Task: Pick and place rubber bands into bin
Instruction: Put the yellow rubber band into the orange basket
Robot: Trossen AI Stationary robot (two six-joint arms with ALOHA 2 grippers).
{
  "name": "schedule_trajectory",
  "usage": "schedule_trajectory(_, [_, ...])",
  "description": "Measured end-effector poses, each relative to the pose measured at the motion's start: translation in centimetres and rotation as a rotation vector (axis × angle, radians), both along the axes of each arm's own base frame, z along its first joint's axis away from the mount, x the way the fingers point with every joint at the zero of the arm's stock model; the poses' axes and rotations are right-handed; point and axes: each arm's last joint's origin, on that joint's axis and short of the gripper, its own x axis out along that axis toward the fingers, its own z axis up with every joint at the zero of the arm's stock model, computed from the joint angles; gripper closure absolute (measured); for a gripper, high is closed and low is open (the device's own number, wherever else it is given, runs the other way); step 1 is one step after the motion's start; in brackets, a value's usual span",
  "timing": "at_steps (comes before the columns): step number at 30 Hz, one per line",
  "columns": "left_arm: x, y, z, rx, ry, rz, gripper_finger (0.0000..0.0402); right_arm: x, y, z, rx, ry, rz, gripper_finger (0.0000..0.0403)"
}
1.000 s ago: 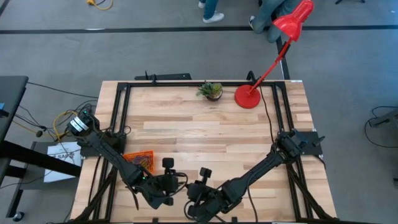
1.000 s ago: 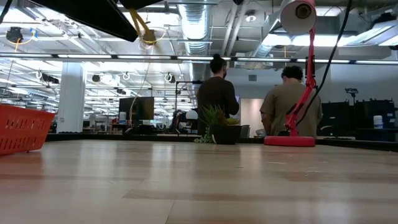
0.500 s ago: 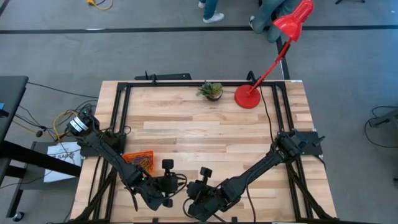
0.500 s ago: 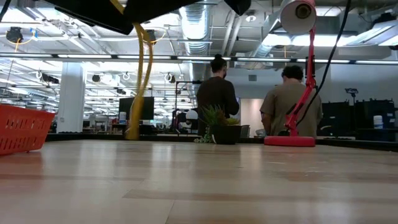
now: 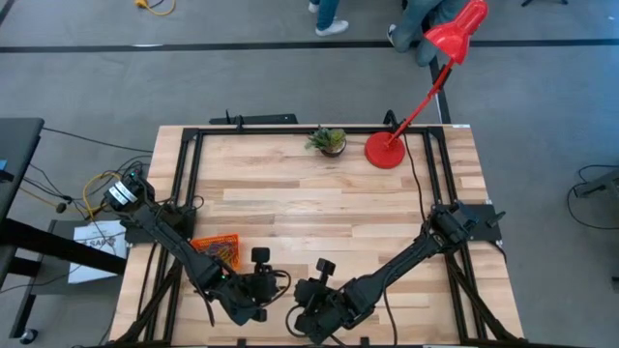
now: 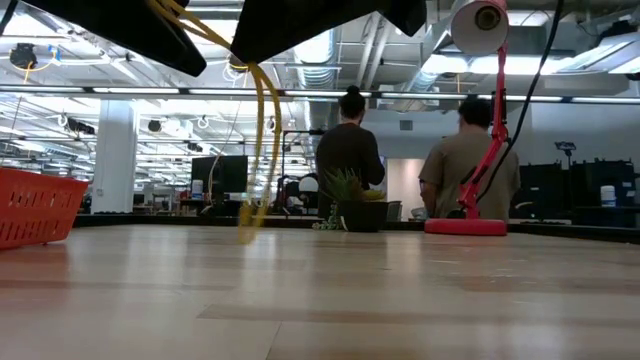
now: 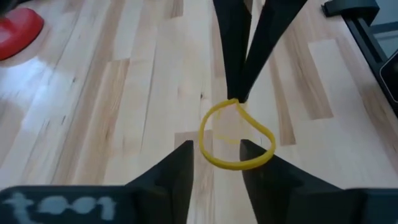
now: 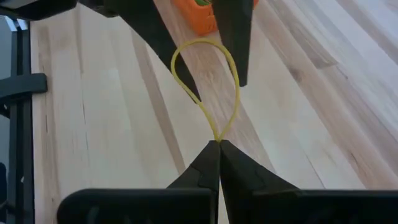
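Observation:
A yellow rubber band (image 8: 206, 68) hangs as an open loop from my right gripper (image 8: 217, 148), which is shut on it near the table's near edge (image 5: 311, 307). My left gripper (image 7: 214, 163) is open just left of it (image 5: 261, 287). Its two fingers stand on either side of the loop (image 7: 236, 140). The orange bin (image 5: 217, 249) sits on the table left of both grippers, beyond the left gripper's fingers in the right wrist view (image 8: 208, 17). It also shows at the low view's left (image 6: 35, 205). The band hangs long in the low view (image 6: 262, 130). My right gripper pinches the yellow band at one end of its loop (image 8: 217, 138) between its two fingertips. The rest of the loop (image 6: 247, 205) hangs slack below the fingers, between the left gripper's fingers. My left gripper: I cannot tell whether its fingers (image 7: 186, 158) touch the band.
A red lamp base (image 5: 384, 150) and a small potted plant (image 5: 329, 141) stand at the table's far edge. Black frame rails (image 5: 189, 174) run along the table's sides. Two people (image 6: 350, 150) stand in the room beyond. Bare wood lies across the middle (image 5: 309, 203).
In the low view the yellow band showed first as a short bit under the grippers. It now hangs as a long loop and has shifted toward the table's right. In the high view both arms have stayed almost still.

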Motion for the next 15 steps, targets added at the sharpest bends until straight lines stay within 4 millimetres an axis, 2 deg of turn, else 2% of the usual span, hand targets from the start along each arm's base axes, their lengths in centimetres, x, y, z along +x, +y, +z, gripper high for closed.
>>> schedule_trajectory(6, [0.02,0.01,0.03,-0.001,-0.009,0.012,0.0259,0.07,0.01,-0.13,0.077,0.031,0.009,0.0403])
schedule_trajectory(15, [0.09,0.01,0.12,0.001,-0.026,0.023,0.0257,0.24,-0.17,-0.14,0.106,0.035,0.002,0.0403])
